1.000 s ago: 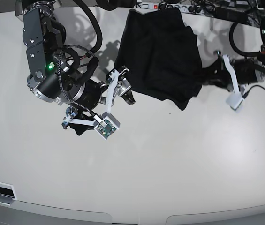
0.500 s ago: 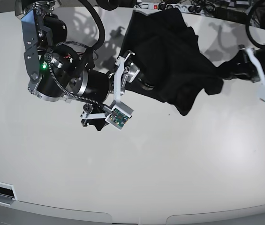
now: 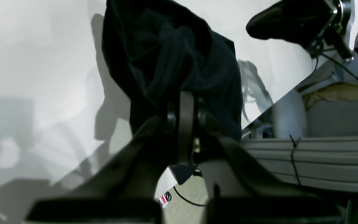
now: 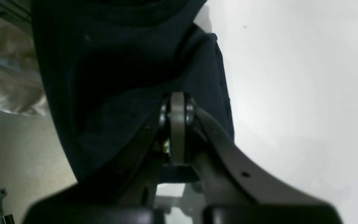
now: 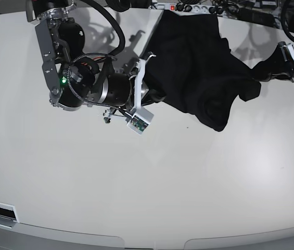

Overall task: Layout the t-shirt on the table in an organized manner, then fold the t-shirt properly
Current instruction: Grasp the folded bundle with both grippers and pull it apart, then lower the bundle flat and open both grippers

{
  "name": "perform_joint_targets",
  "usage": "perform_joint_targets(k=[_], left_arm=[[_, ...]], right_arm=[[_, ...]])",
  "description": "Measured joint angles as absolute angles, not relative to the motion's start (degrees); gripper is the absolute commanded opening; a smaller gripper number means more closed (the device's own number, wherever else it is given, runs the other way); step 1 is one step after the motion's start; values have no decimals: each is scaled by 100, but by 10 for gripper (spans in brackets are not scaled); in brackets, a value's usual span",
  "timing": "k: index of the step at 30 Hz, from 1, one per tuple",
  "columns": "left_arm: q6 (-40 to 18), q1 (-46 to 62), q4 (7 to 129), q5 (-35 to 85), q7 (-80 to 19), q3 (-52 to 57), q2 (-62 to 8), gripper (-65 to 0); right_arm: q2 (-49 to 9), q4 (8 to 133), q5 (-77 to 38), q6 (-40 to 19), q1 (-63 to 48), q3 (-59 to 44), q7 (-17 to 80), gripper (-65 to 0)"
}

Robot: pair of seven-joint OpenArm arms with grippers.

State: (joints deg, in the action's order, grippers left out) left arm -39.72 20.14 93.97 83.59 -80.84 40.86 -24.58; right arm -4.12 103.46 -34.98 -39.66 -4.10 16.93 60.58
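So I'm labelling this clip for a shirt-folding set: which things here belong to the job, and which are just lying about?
Belongs to the job:
- t-shirt, black, bunched at the far side
- table
- left gripper, shut on the t-shirt
- right gripper, shut on the t-shirt

Just lying about:
- power strip beyond the far edge
- cables beside it

Behind and below the counter

A power strip (image 5: pixel 175 6) with a red switch is seen along the far edge, among dark cables (image 5: pixel 225 9). A pale speckled floor (image 3: pixel 185 208) is visible below the edge in the left wrist view, and grey ribbed panels (image 3: pixel 322 161) are seen beside it.
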Motion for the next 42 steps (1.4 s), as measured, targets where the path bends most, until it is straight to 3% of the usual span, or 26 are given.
perform_joint_targets(k=[4, 9, 12, 16, 22, 27, 33, 34, 39, 42], left_arm=[[-3972, 2016, 9397, 8359, -8086, 4086, -2462, -650], [-3972, 2018, 9397, 8055, -8088, 4086, -2464, -650], [-3972, 2032, 9397, 7791, -8071, 4086, -2464, -650], [-3972, 2279, 9400, 7275, -8038, 4141, -2493, -650], [-3972, 2888, 9360, 6093, -6976, 4158, -2460, -650], [-3970, 2871, 9266, 5122, -6088, 4158, -2464, -650], [-3970, 2714, 9255, 5137, -6130, 4158, -2523, -650], [-3970, 2626, 9255, 5297, -6193, 4158, -2558, -631], [-3970, 2265, 9258, 5931, -6490, 4160, -2698, -273], [-3970, 2300, 9258, 6182, -6678, 4160, -2762, -243]], right_arm=[[-403, 10224, -3426, -3968, -397, 2150, 5992, -650], [-397, 9653, -1741, -3970, -397, 2773, 5078, -650], [-397, 9343, -1216, -3496, -366, 2877, 4963, -650], [-440, 9271, -1153, -3400, -309, 2873, 4967, -650], [-443, 9271, -1605, -3717, -301, 2873, 4958, -650], [-419, 9271, -1634, -3544, -305, 2873, 4971, -650], [-414, 9271, -1431, -3343, -292, 2873, 4969, -650], [-414, 9271, -1431, -3343, -272, 2873, 4969, -650], [-414, 9271, -1391, -3339, -97, 2867, 5054, -650], [-429, 9271, -1391, -3249, -84, 2862, 5085, -650]])
